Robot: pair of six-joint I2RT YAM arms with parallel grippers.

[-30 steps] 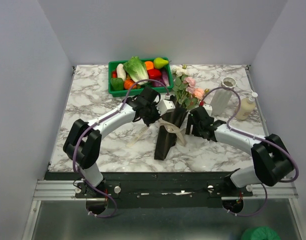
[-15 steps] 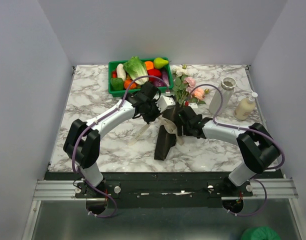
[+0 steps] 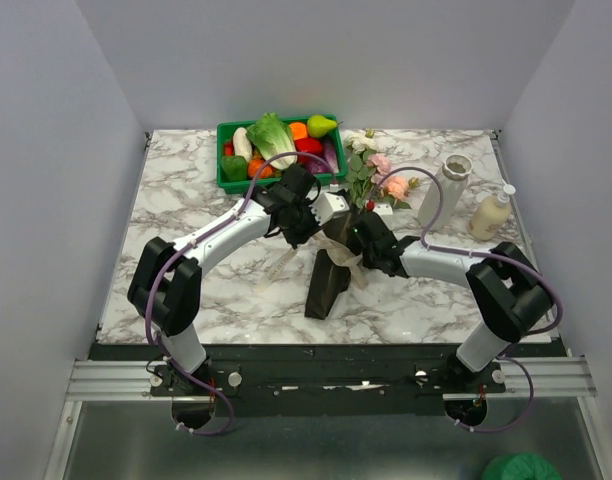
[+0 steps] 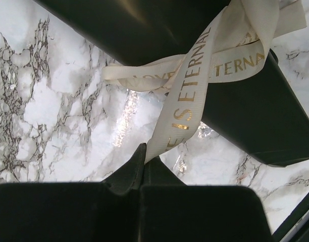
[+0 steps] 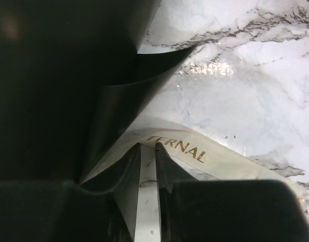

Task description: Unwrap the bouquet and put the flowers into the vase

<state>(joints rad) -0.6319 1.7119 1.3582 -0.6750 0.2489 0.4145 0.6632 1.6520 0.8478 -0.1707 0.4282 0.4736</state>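
The bouquet [image 3: 329, 272] lies mid-table in dark glossy paper [image 4: 245, 121], its pink and cream flowers [image 3: 378, 180] pointing to the back. My left gripper [image 3: 304, 222] sits at the wrap's left side. In the left wrist view it [image 4: 144, 152] is shut on the cream ribbon [image 4: 190, 106], which runs taut up to the knot. From the right, my right gripper [image 3: 358, 236] presses in against the wrap. Its jaws [image 5: 147, 146] stand a narrow slit apart, with the tips touching a ribbon tail [image 5: 195, 148] and only marble showing between them. The white ribbed vase [image 3: 448, 188] stands upright at the back right.
A green tray [image 3: 226, 182] of toy vegetables sits at the back, just behind the left gripper. A beige bottle [image 3: 491, 212] with a white cap stands right of the vase. The marble table [image 3: 186, 210] is bare on its left side and along the near edge.
My right arm swung left onto the bouquet and its jaws narrowed from wide open to a slit. The left gripper shifted slightly back, still holding the ribbon. The wrap's lower end moved a little.
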